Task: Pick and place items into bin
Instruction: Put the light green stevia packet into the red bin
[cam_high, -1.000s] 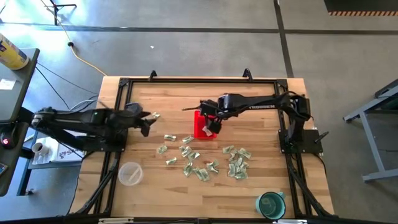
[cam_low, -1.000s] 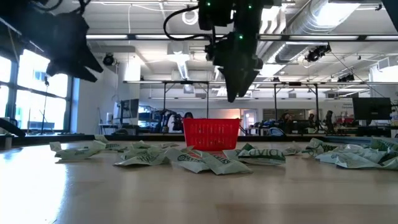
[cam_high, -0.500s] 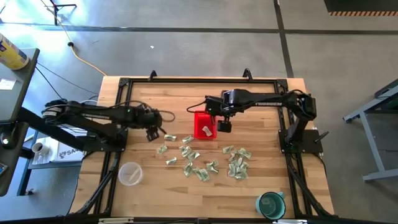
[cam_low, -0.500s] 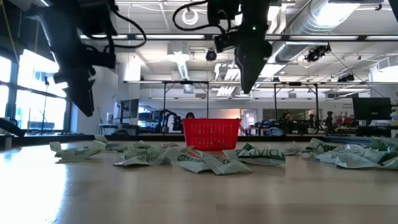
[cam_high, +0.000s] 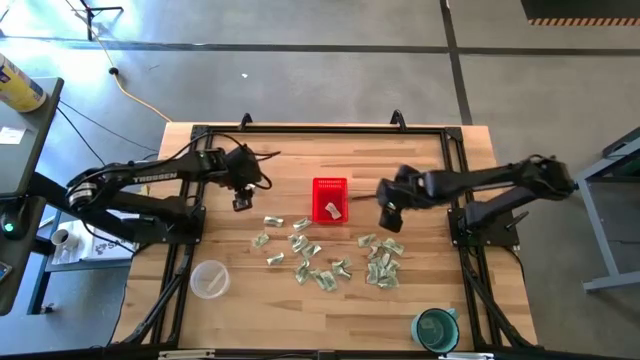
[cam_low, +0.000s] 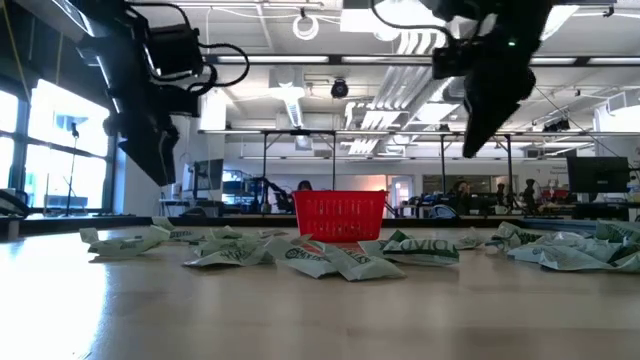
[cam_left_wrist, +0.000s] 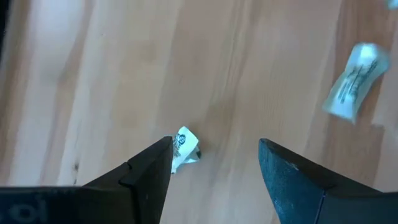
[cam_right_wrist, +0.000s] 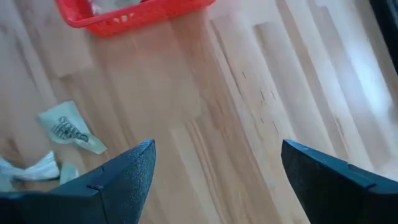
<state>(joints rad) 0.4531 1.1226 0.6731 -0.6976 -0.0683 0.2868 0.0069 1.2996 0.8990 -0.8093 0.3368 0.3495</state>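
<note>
From where I'm standing, both arms are hanging above the bench (cam_high: 420, 300) with nothing in their jaws. The left end effector (cam_high: 241, 203) is hovering off to the left of the red bin (cam_high: 329, 185), its fingers spread and empty, and its wrist camera is looking straight down at one small crumpled item (cam_left_wrist: 185, 148) lying alone on the wood just beside one finger (cam_left_wrist: 149, 168). The right end effector (cam_high: 388, 217) is also spread wide and empty, poised just right of the bin and behind the far edge of the right-hand cluster of wrapped items (cam_high: 382, 262). The bin is sitting near the middle of the bench, with at least one wrapper already lying inside it; the rest of the items are scattered in a band in front of it.

The step in hand looks to me like a reach for the next piece on each side. To do it well, I'd say the left arm is needing to centre that lone wrapper between its fingers before dropping, since it is now lying off toward one finger, not in the middle of the gap. The wrappers look thin and wrinkly, so the fingertips should be coming right down to the wood and closing gently, or the piece may skid away. The right arm would do best choosing an outlying piece, not the thick of the pile.
</note>
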